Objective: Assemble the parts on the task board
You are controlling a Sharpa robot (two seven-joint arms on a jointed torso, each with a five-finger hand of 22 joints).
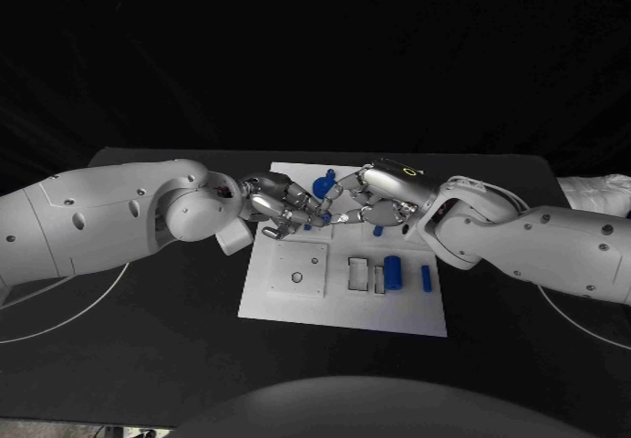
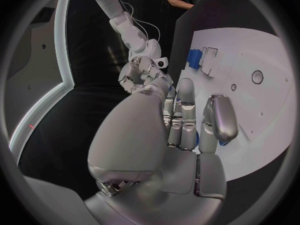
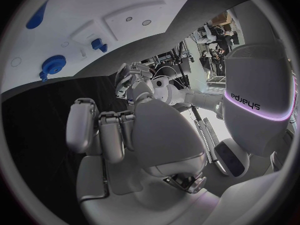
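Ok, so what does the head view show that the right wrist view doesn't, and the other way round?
Head view: the blue cylinder and the slim blue bar lying side by side on the near right part of the board.

Right wrist view: a blue toothed wheel standing clear; beside the fingers in the head view I can pick it out too.

Both: the white task board, the left robot hand and the right robot hand close together over its far part.
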